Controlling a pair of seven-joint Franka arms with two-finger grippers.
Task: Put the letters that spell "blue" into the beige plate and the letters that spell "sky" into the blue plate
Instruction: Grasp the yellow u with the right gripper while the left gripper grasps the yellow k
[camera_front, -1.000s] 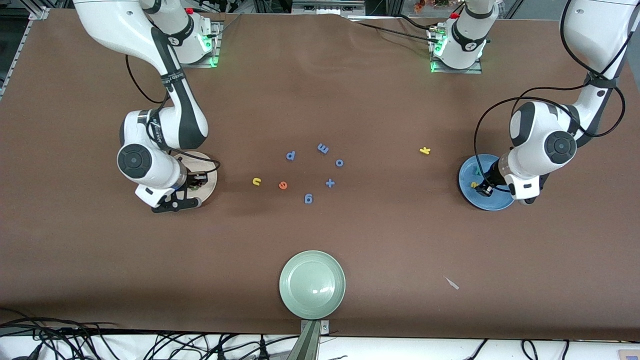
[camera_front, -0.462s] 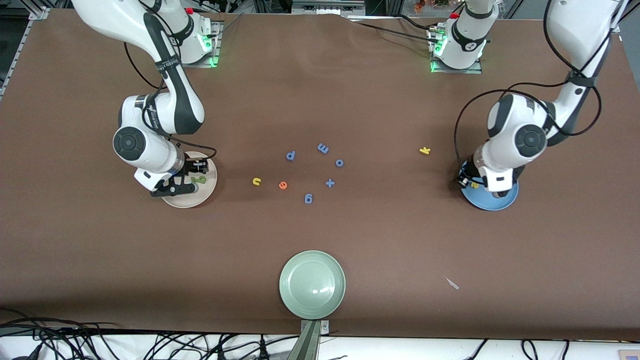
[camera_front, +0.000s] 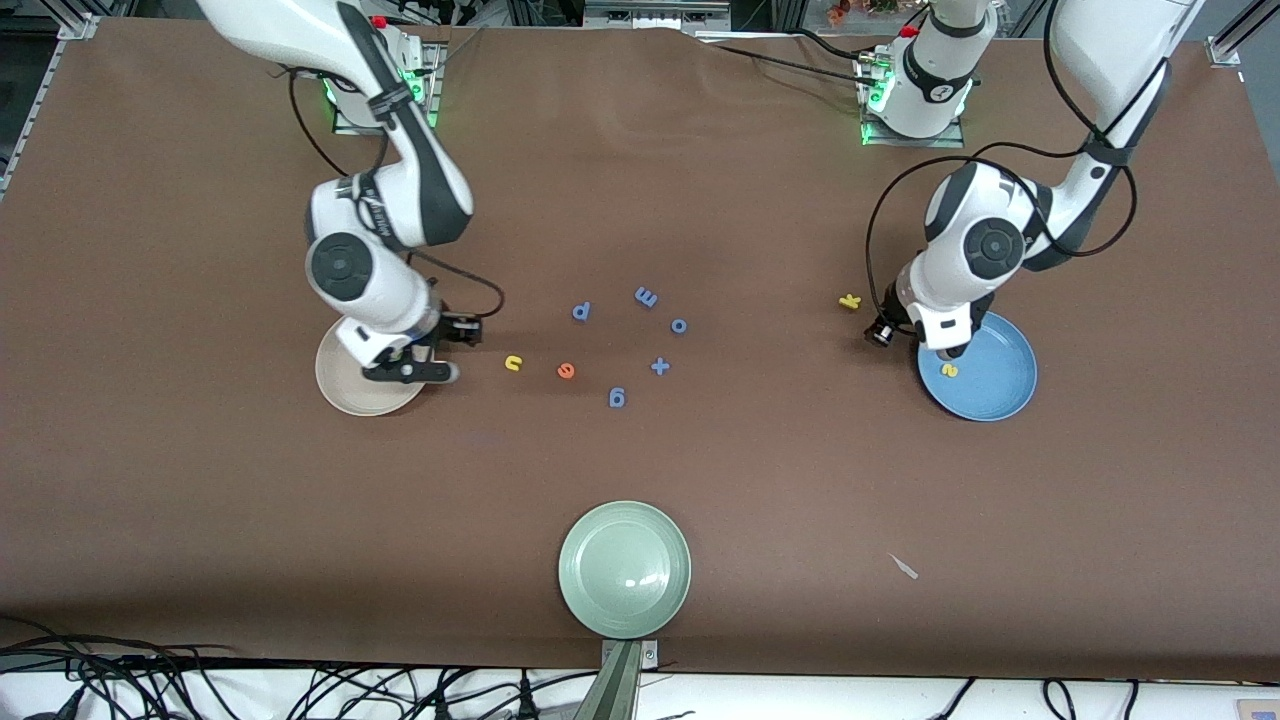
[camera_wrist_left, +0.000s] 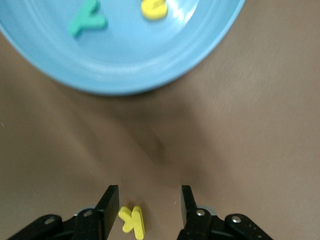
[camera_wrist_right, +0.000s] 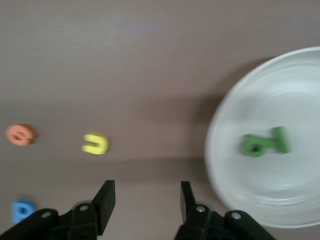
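A: Left of the front view: beige plate (camera_front: 345, 388), holding the olive "b" (camera_wrist_right: 264, 142). Right gripper (camera_front: 452, 352) above its edge, fingers parted, empty. We centre it over the yellow "u" (camera_front: 513, 363) before descending.

B: Right of frame: left gripper (camera_front: 882, 333), parted, empty, over the yellow "k" (camera_front: 849, 301). We straddle it squarely; blue plate (camera_front: 1000, 400) beside it.

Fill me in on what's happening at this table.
Two arms sort tiny foam letters into plates. The beige plate holds the olive-green b and l; the blue plate holds the yellow s and teal y. Both grippers are open and empty: the left gripper over the yellow k, the right gripper near the yellow u.
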